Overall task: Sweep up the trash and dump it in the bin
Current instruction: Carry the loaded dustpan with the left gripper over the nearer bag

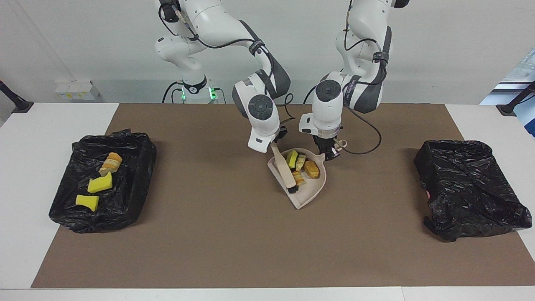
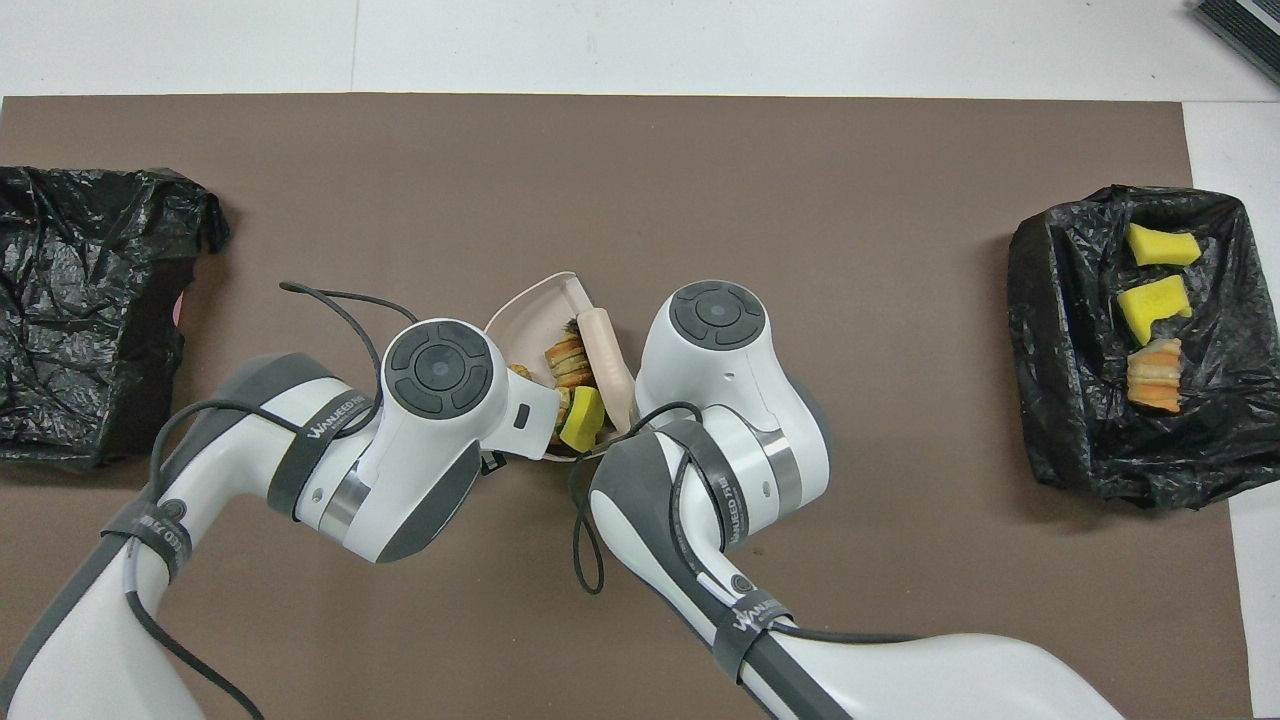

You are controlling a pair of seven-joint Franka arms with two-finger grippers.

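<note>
A beige dustpan (image 1: 311, 193) sits at the middle of the brown mat and also shows in the overhead view (image 2: 525, 312). In it lie several trash bits: a green-backed yellow sponge (image 1: 291, 159), a pale chunk (image 1: 301, 161), a golden bread piece (image 1: 311, 169) and a striped pastry (image 1: 298, 177). My left gripper (image 1: 330, 152) is shut on the dustpan's handle. My right gripper (image 1: 276, 141) is shut on a beige brush (image 1: 283, 167), whose dark bristles (image 1: 292, 189) rest in the pan. From overhead the hands hide both grippers.
A black-bagged bin (image 1: 138, 167) at the right arm's end of the table holds a pastry (image 1: 110, 162) and two yellow sponge chunks (image 1: 100, 184). A second black-bagged bin (image 1: 472, 192) stands at the left arm's end. White table edges border the mat (image 1: 234, 242).
</note>
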